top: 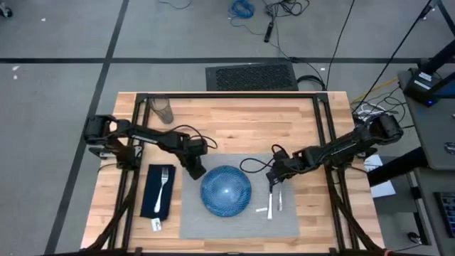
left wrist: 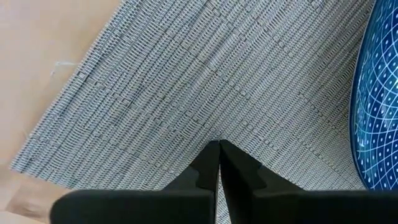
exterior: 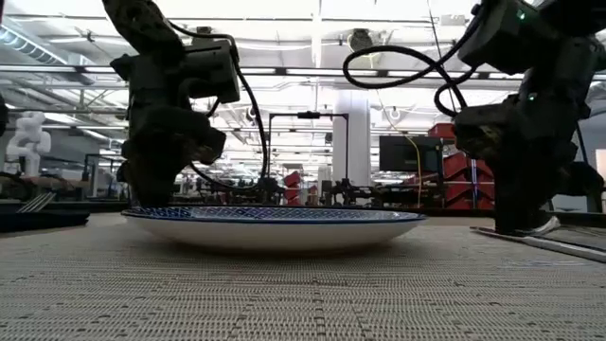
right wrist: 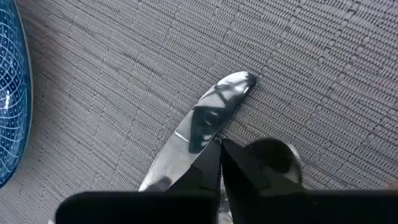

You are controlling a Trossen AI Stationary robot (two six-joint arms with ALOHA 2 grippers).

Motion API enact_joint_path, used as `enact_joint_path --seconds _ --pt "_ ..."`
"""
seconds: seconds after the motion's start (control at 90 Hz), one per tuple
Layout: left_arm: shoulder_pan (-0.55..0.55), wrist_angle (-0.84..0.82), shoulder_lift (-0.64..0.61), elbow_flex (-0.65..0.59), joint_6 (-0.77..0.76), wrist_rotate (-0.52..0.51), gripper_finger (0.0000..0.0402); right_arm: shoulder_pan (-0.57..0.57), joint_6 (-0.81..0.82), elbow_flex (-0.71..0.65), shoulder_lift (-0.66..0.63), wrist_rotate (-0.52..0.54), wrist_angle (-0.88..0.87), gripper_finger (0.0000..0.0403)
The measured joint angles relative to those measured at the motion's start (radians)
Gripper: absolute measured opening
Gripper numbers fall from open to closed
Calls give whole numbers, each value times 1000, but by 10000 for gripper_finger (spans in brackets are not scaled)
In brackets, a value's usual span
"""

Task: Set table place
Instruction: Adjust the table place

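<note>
The grey placemat [top: 238, 213] lies on the table [top: 234, 128], with the blue speckled plate [top: 226, 190] on it. Right of the plate lie the knife [right wrist: 208, 121] and the spoon [right wrist: 273, 158], side by side on the mat. A fork [top: 164, 185] rests on the navy napkin [top: 153, 195] left of the mat. A clear glass [top: 162, 109] stands at the far left. My left gripper [left wrist: 219, 144] is shut, low over the mat's far left part beside the plate. My right gripper [right wrist: 221, 142] is shut, its tips down between the knife's blade and the spoon's bowl. My left gripper points its shut fingertips [left wrist: 211, 152] down at the bare weave of the placemat [left wrist: 205, 118], near the plate's rim; whether they touch the mat I cannot tell. My right gripper comes from above with shut fingers [right wrist: 208, 158] at the edge of the knife's blade [right wrist: 202, 134], beside the spoon's bowl [right wrist: 280, 155]. Both pieces lie flat on the mat. Whether the tips touch them I cannot tell.
Black frame rails [top: 213, 96] run along the table's edges and beside both arms. Bare wood [top: 242, 121] lies between the mat and the far edge. A small white item [top: 156, 225] lies by the napkin's near end.
</note>
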Motion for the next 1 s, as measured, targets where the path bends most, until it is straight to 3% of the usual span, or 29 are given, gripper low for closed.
enact_joint_path --seconds 0.289,0.722,1.0 --pt "0 0 0 0 0 0 0 0 -24 0 0 -3 54 0" --pt "0 1 0 0 0 0 0 -5 -25 0 -6 -1 -23 0" --pt "0 2 0 0 0 0 0 -40 -71 0 1 -4 49 0"
